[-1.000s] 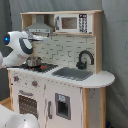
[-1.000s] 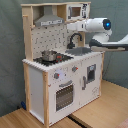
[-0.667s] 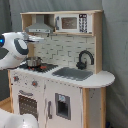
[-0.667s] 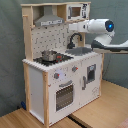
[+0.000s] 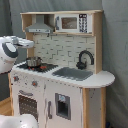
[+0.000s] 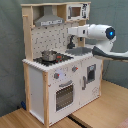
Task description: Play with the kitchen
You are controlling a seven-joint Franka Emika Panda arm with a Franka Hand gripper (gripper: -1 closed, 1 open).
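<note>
Nearest, arm: the white Franka arm enters from the second exterior view's right, its forearm level and held in front of the kitchen; in the first exterior view it enters from the first exterior view's left.
Gripper: the gripper hangs in front of the kitchen; whether its fingers are released or clenched cannot be told.
Kitchen: the kitchen stands upright on a wooden floor before a grey curtain, white in front with light-wood side panels.
Oven door: the oven door with its dark window sits shut low on the front, below the knobs.
Stovetop: the black stovetop carries a small metal pot, upright.
Sink: the grey sink lies beside the stovetop, on the first exterior view's right of it.
Faucet: the black faucet arches over the sink's back edge.
Range hood: the range hood hangs above the stovetop.
Microwave: the small microwave sits on the top shelf beside the range hood.
</note>
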